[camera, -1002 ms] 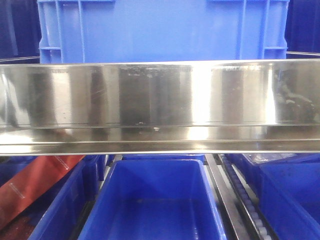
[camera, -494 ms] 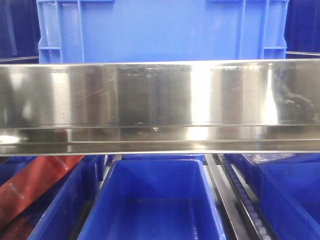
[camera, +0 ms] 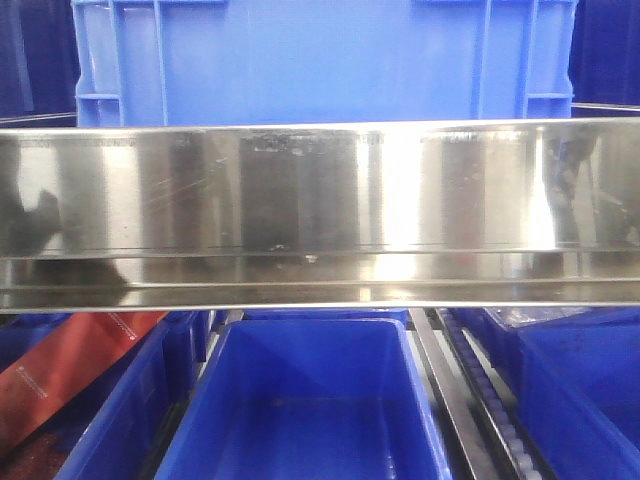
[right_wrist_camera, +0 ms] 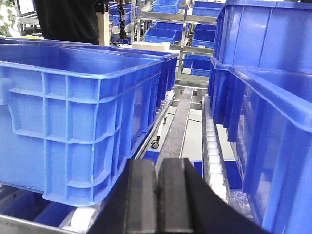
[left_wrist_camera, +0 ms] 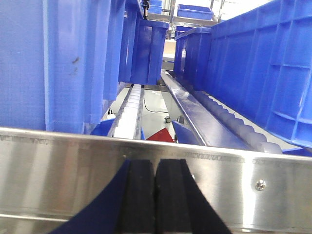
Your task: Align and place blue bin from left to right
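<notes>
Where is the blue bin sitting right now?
In the front view the blue bin fills the upper middle, standing directly behind and above the shiny steel rail; an open blue crate sits on the level below.

A shiny steel rack rail fronts the roller shelf carrying the blue bin (upright).

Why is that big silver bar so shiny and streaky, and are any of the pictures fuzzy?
Front view: the steel rail acts like a mirror, with bright white glare stripes and dark smeared reflections, while the blue bin behind it looks a bit washed out. Left wrist view: the closed left gripper is soft and blurry up close. Right wrist view: sharp and evenly lit, apart from the close right gripper.
</notes>
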